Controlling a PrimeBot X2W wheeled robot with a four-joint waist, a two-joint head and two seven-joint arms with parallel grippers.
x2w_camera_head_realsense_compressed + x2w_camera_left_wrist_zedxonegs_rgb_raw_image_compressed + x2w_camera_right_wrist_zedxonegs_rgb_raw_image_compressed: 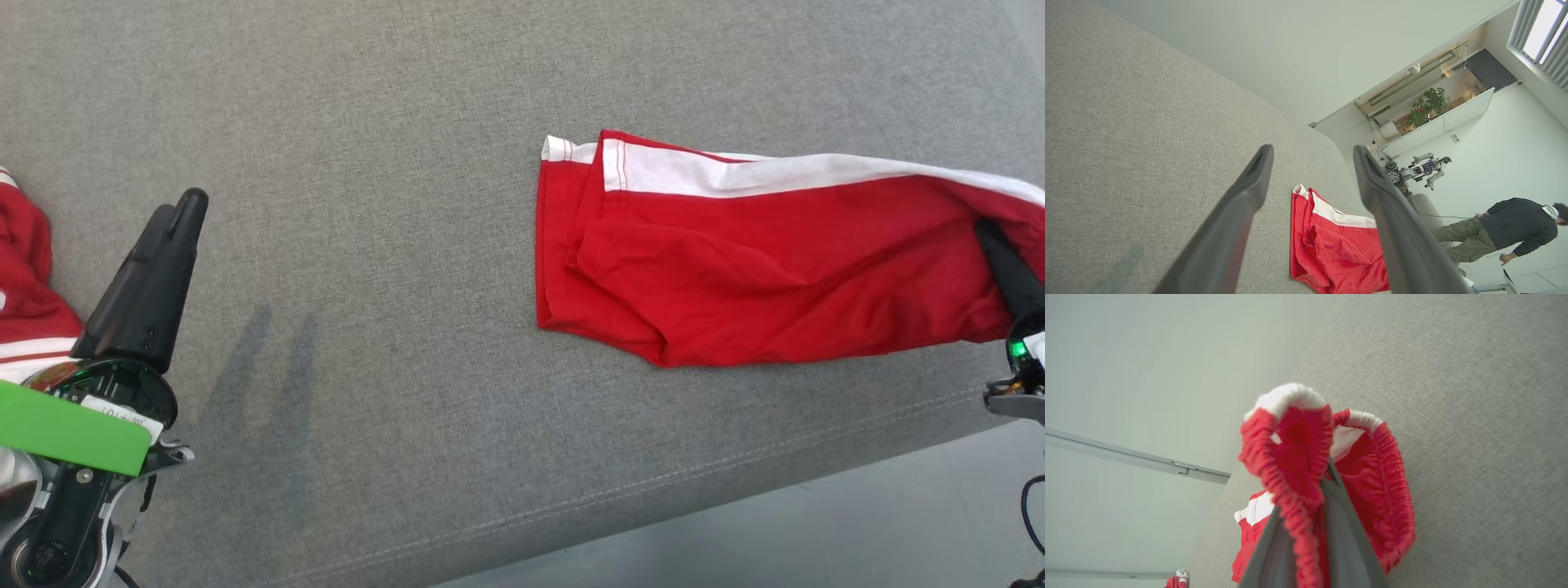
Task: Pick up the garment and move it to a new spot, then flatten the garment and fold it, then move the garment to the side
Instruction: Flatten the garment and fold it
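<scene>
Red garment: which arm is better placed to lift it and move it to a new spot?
Right. The right gripper is shut on the elastic waistband of the garment, so it could probably lift at once. The left gripper is open, apart from it over grey cushion.

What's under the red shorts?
The red shorts lie on the grey cushion. The right gripper is shut on their waistband. Anything beneath the cloth is covered.

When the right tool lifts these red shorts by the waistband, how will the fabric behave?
The red shorts will probably hang limp: they lie creased and folded on the grey cushion. They look thin, so likely light. The gathered waistband, pinched in the right tool, seems unlikely to slip.
</scene>
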